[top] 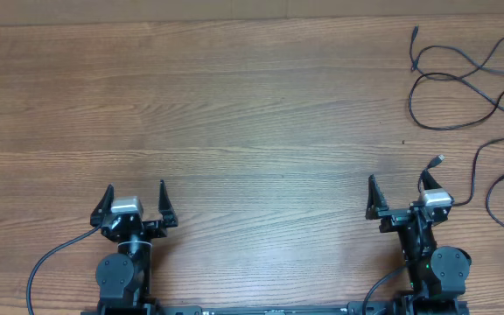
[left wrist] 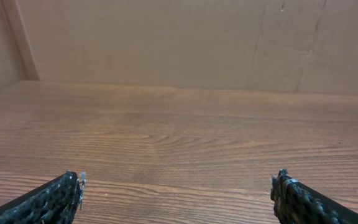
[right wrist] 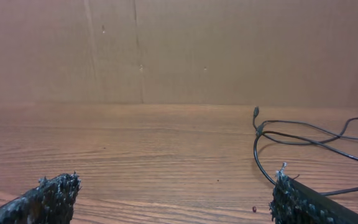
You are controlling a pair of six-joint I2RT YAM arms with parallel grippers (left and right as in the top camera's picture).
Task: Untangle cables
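No readable text, label, brand, number or sign appears in any view.

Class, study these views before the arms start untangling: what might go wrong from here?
1. One cable's plug lies well below the open right fingers; coming down may snag it.
2. The cables run out of the overhead view on the right, so pulling may drag unseen lengths.
3. The left fingers sit far from them, a long reach.

Robot test bench — wood-grain table, cardboard wall behind.
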